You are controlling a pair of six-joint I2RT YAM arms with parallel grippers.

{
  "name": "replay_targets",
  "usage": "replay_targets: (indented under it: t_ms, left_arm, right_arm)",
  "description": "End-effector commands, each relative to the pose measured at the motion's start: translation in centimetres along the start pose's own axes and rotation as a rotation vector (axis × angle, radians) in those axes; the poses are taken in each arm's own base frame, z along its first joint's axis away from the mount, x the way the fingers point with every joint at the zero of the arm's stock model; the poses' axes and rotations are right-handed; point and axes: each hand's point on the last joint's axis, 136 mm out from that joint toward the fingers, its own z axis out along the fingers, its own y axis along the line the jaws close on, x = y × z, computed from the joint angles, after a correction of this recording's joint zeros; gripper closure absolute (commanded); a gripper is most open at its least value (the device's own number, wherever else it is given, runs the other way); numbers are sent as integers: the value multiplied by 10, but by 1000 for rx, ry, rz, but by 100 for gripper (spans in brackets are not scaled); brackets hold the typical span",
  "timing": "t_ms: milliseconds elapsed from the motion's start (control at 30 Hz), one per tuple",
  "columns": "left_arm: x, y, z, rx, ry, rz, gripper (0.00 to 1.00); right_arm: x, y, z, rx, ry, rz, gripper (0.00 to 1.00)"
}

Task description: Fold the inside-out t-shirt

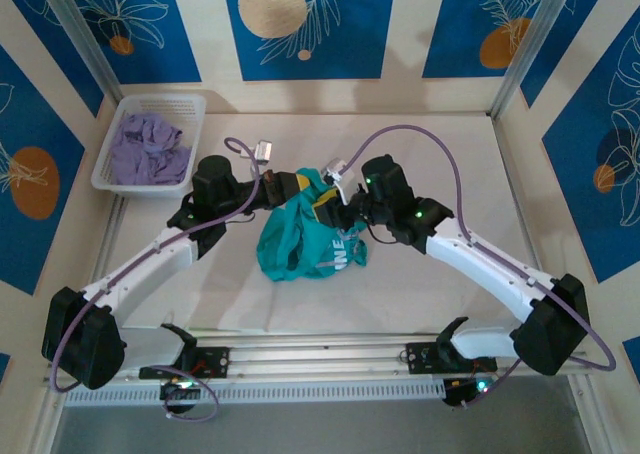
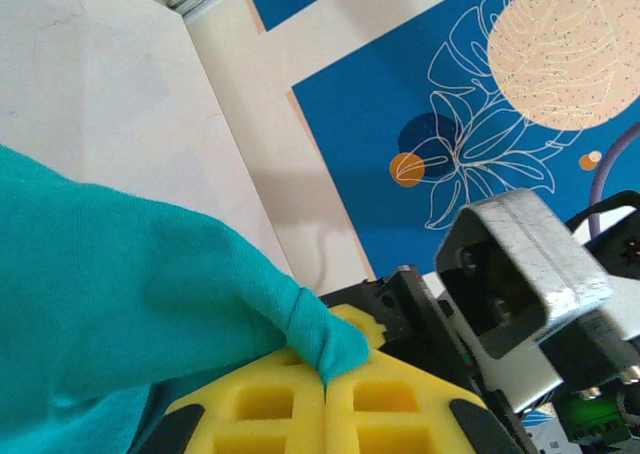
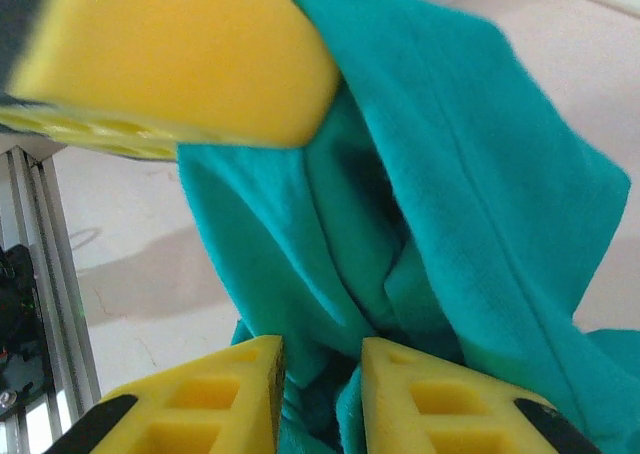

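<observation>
While the left gripper (image 2: 325, 372) is pinched shut on a fold of the teal t-shirt (image 1: 305, 239), the right gripper (image 3: 322, 364) jaws sit slightly apart with cloth in the gap; can't tell if it's clamped. Shirt is bunched mid-table (image 1: 450, 284), drooping toward 6 o'clock. Basket (image 1: 165, 100) with the lavender garment (image 1: 150, 149) is at 10 o'clock.

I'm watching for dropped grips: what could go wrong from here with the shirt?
The left gripper pinches just a small tip of the shirt; a pull may slip it free. The right gripper, fingers apart, straddles bunched folds and might clamp several layers, tangling it. The two grippers sit close together and could bump.
</observation>
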Motion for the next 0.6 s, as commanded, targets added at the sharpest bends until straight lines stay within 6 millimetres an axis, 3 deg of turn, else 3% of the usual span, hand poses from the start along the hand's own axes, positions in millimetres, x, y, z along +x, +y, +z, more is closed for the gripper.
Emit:
replay_targets:
  t_ms: [0,200,300,433,567]
  left_arm:
    - [-7,-12,-3,20,-23,50,100]
    - [-7,-10,-2,18,-23,53,100]
    - [-7,-9,-2,18,-23,52,100]
    - [-6,-5,-1,8,-22,45,100]
    - [-6,5,-2,-39,-34,38,100]
  right_arm:
    - [-4,-4,-2,7,10,7,75]
    - [9,-14,2,27,39,32,77]
    - [9,-12,3,8,39,39,85]
    - [-3,-3,-2,-38,1,40,100]
    - [-29,8,-24,-118,-98,59,100]
